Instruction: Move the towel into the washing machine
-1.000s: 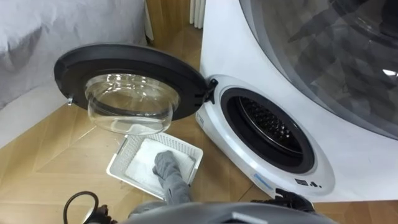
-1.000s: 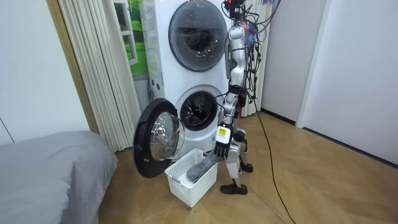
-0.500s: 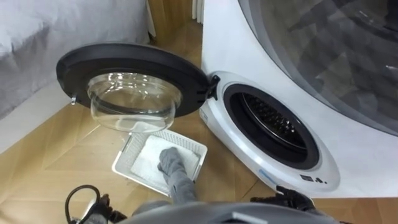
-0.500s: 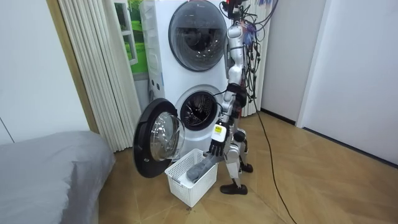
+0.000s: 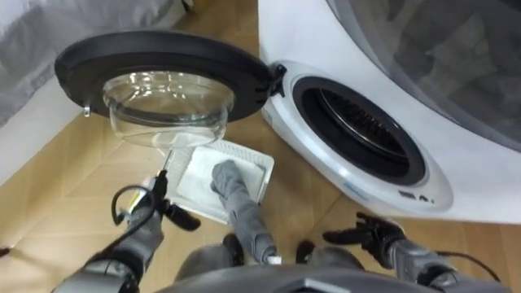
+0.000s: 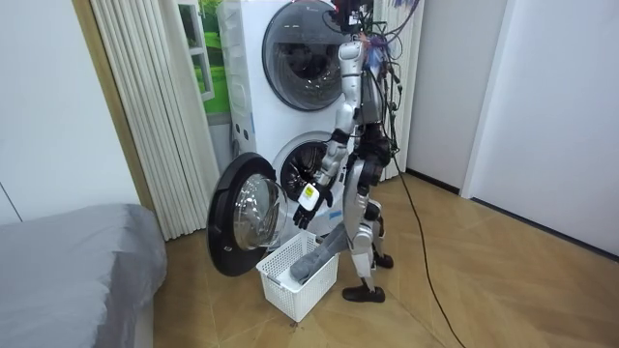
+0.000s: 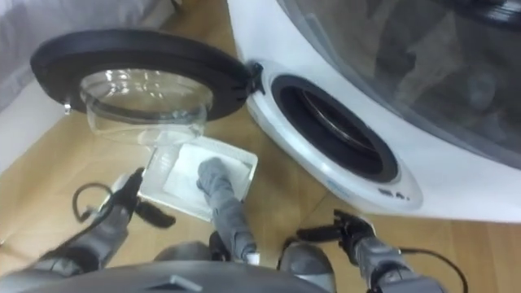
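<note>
1. At the far left, the door (image 5: 163,49) of the washing machine (image 5: 301,32) stands swung wide open. Its glass bowl (image 5: 167,110) overlaps the far edge of the basket in the eye views, so treat it as something to steer clear of on the lift.
2. Your left hand (image 5: 153,207) hangs at the near left, just left of the basket. Its fingers (image 5: 164,181) are spread wide and hold nothing.
3. The basket (image 5: 242,151) sits on the floor (image 5: 73,179) between the door and the machine's front. The towel (image 5: 230,181) lies in it, bunched in the middle, with a long tail draped over the near rim towards your legs.
4. Farther right, the drum opening (image 5: 362,130) sits low in the machine front with nothing in its way.
5. Your right hand (image 5: 370,236) is at the near right, well apart from the towel. Its fingers are straight, point left and are empty.
6. As I read it, the step in hand is the pick, and it is not yet made. The towel is in neither hand and none of it is in the drum.
7. The room view shows you upright beside the basket, so the next move probably calls for bending down to reach it.
   - Close your fingers round the bunched middle.
   - Lift until the tail clears the rim.
   - Carry it right and far into the opening, below the door's edge.
</note>
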Motion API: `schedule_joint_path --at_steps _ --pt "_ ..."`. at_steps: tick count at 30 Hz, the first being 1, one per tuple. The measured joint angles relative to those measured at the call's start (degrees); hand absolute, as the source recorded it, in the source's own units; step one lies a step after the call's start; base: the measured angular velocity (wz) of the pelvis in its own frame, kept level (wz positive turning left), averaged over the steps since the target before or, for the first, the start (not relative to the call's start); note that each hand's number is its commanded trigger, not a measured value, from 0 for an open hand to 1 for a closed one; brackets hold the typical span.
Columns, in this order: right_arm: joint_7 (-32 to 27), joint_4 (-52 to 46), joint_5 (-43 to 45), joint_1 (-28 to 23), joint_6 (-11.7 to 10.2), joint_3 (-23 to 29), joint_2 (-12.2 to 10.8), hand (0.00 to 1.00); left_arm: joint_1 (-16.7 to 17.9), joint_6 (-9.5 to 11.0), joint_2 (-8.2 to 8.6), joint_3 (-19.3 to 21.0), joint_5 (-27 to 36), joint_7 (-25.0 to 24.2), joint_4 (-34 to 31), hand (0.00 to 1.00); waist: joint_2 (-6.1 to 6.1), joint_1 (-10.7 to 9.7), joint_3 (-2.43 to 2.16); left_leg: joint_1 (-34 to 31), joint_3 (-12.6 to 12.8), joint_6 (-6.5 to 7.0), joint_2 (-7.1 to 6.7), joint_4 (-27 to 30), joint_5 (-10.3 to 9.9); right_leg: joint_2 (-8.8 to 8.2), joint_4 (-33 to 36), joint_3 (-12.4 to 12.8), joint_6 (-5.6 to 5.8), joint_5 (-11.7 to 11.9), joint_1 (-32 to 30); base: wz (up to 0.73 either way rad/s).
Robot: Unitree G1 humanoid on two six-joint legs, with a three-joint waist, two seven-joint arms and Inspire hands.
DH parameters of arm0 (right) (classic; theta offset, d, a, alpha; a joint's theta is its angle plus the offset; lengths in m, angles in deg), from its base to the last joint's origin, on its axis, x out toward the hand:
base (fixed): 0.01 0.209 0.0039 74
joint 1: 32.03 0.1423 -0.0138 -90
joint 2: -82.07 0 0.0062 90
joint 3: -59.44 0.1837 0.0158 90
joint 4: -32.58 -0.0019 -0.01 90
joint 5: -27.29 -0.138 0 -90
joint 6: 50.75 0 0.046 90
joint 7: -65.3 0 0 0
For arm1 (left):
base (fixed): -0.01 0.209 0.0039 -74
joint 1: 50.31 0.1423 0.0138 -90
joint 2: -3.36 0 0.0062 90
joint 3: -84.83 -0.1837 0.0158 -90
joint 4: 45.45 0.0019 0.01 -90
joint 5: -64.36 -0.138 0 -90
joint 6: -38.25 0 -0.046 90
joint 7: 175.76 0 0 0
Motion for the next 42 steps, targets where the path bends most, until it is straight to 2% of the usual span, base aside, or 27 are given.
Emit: schedule_joint_path --at_steps 4,5,6,7,9,11,13,15,19,21,25,27,31,36,40,42 --pt "-0.82 -0.09 -0.11 2.53 -0.13 -0.03 -0.68 0.0 -3.72 0.66 0.95 -0.1 0.02 0.42 2.61 0.0 -0.08 0.07 0.64 -5.17 0.35 0.56 -0.48 1.88 0.17 -1.12 5.52 0.06 0.03 -0.58 -7.37 -0.1" --pt "-1.5 -0.1 -0.42 3.45 -0.39 -0.02 -0.83 0.0 -4.76 0.91 1.22 -0.17 0.02 0.99 2.63 0.0 -0.27 0.0 1.04 -7.65 0.44 0.62 -0.65 3.51 0.14 -1.64 7.34 0.16 0.07 -1.05 -9.91 0.06" --pt "-2.07 -0.09 -0.79 4.36 -0.59 -0.02 -0.84 0.0 -5.64 1.09 1.29 -1.03 0.02 1.39 2.57 0.0 -0.39 0.01 1.26 -10.51 0.46 1.18 -0.81 5.64 -0.22 -1.9 9.32 1.0 0.05 -1.93 -12.68 0.05" --pt "-2.28 -0.09 -1.01 4.83 -0.59 -0.02 -0.82 0.0 -6.06 1.16 1.29 -1.32 -0.01 1.51 2.55 0.0 -0.37 0.06 1.28 -12.05 0.51 1.6 -0.77 6.8 -0.53 -1.91 10.35 1.63 0.04 -2.34 -14.16 0.05" --pt "-3.2 -0.85 -2.53 5.96 -0.61 -0.09 -0.92 0.0 -7.7 1.13 1.48 -2.6 -0.27 2.38 2.56 0.0 -0.35 -0.08 1.75 -17.4 0.55 2.04 -0.86 10.94 -0.89 -2.78 14.72 1.56 -0.03 -3.45 -19.49 0.08" --pt "-3.76 -1.41 -4.23 6.19 -0.62 -0.6 -0.99 0.0 -8.58 1.11 1.53 -4.88 -0.96 2.98 2.48 0.0 -0.09 -0.2 1.97 -20.75 0.56 2.25 -0.6 14.17 -1.29 -2.99 17.27 1.71 -0.21 -4.15 -22.48 0.04" --pt "-4.06 -1.77 -5.57 6.56 -0.57 -1.53 -0.98 0.0 -9.62 1.1 1.49 -6.49 -2.47 3.66 2.48 0.0 -0.14 -0.33 2.03 -23.93 0.63 2.38 -0.27 17.38 -2.76 -3.0 20.29 2.81 -0.37 -5.98 -25.72 -0.07" --pt "-4.13 -3.55 -9.0 6.92 -0.6 -2.37 -0.9 0.0 -11.84 1.1 1.16 -8.41 -2.8 4.63 2.48 0.0 -0.25 -0.83 2.22 -29.33 1.19 2.65 0.38 22.77 -4.59 -3.0 25.6 3.93 -0.28 -7.99 -31.5 -0.1" --pt "-3.53 -4.64 -14.11 7.82 -0.81 -2.75 -0.77 0.0 -13.22 1.09 -0.45 -11.86 -5.42 5.79 2.52 0.0 -0.22 -3.41 2.38 -35.58 1.23 2.57 1.9 29.35 -6.12 -2.38 31.94 4.75 -1.03 -9.23 -37.99 -0.15" --pt "-3.35 -5.96 -16.05 7.79 -2.3 -3.48 -0.22 0.0 -14.48 1.07 -1.15 -12.87 -10.77 6.36 2.46 0.0 -0.23 -3.89 2.52 -38.98 1.55 2.45 3.19 32.36 -6.59 -1.37 34.31 5.53 -1.47 -8.98 -41.69 -0.29" --pt "-2.13 -7.44 -20.2 8.44 -3.79 -6.32 0.49 0.0 -16.3 1.08 -2.11 -17.83 -15.09 7.65 1.5 0.0 -0.12 -5.83 2.61 -42.7 1.95 2.29 3.33 34.1 -6.53 -1.74 36.74 6.14 -1.73 -8.73 -46.17 -0.05" --pt "-1.51 -7.55 -22.72 9.43 -4.59 -7.47 0.61 0.0 -18.58 1.11 -2.6 -22.15 -16.46 7.67 1.24 0.0 -0.04 -6.93 2.71 -45.15 2.16 2.47 3.48 36.06 -6.71 -1.81 39.0 6.45 -2.07 -8.96 -48.78 0.0" --pt "0.15 -8.8 -25.42 9.89 -4.82 -8.93 0.98 0.0 -21.0 1.3 -3.13 -24.78 -18.17 7.67 0.81 0.0 -0.11 -8.36 2.81 -47.34 3.07 2.8 4.3 38.53 -7.68 -1.77 41.51 6.91 -2.28 -9.78 -51.32 -0.05" --pt "2.88 -11.62 -28.07 10.02 -5.11 -8.97 0.96 0.0 -22.6 1.76 -5.88 -27.63 -19.17 8.17 -1.9 0.0 -0.08 -10.99 2.83 -51.82 3.23 2.94 4.59 42.39 -9.2 -1.79 45.48 7.75 -2.29 -11.27 -56.23 -0.02" --pt "3.37 -12.83 -27.75 10.3 -5.71 -8.97 0.88 0.0 -24.34 2.07 -6.15 -30.05 -21.27 8.15 -2.24 0.0 0.01 -11.84 2.88 -53.9 3.21 3.04 5.19 45.61 -11.06 -1.76 48.28 7.98 -2.26 -12.8 -58.13 -0.03" --pt "3.8 -14.1 -26.71 10.64 -6.04 -8.99 0.91 0.0 -25.36 2.23 -6.51 -31.2 -23.06 8.14 -3.28 0.0 0.05 -12.23 2.91 -55.49 3.23 3.27 5.95 47.34 -11.95 -1.75 49.67 8.11 -2.17 -13.45 -59.79 -0.04"
